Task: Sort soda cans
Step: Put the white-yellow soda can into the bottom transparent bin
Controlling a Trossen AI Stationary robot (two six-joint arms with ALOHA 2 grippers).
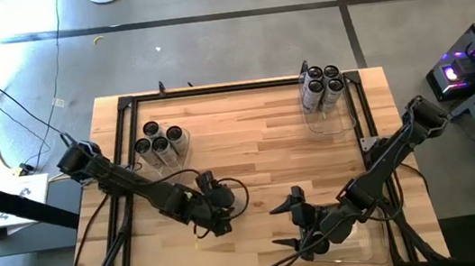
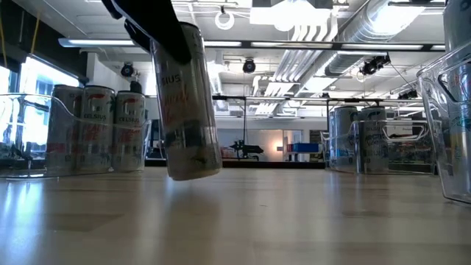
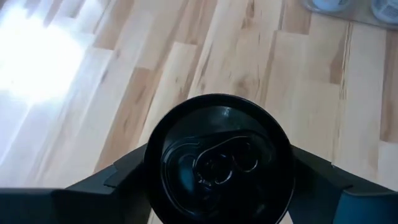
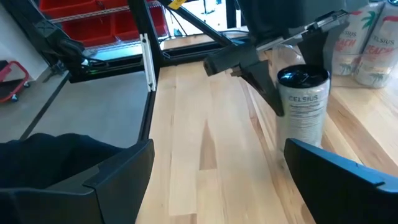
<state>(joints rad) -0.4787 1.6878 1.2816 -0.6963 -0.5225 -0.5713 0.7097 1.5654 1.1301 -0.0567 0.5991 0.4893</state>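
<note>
A silvery-grey soda can with a dark round top (image 3: pixel 217 163) sits between my left gripper's (image 1: pixel 214 210) fingers over the near middle of the table; from above the gripper hides it. The low view shows this can (image 2: pixel 188 103) tilted above the wood. My right gripper (image 1: pixel 283 225) hovers open just right of it, facing the can (image 4: pixel 303 106) and touching nothing. Several cans (image 1: pixel 159 141) stand upright in a clear bin at far left. Several more cans (image 1: pixel 321 86) stand in a clear bin at the far right corner. My left gripper pinches the can by its upper side wall, just under the rim (image 4: pixel 283 93), one finger (image 3: pixel 124 174) on each side. The fingers slant down from above and from the table's left. The can is lifted clear of the table and tilted, its base (image 2: pixel 195 171) hanging free.
A black metal frame (image 1: pixel 125 106) borders the wooden table. Another clear bin wall (image 2: pixel 452 110) stands close at the near right, by my right arm. Bare wood (image 1: pixel 256 140) lies across the middle between the two can bins. Cables trail at the left arm's base.
</note>
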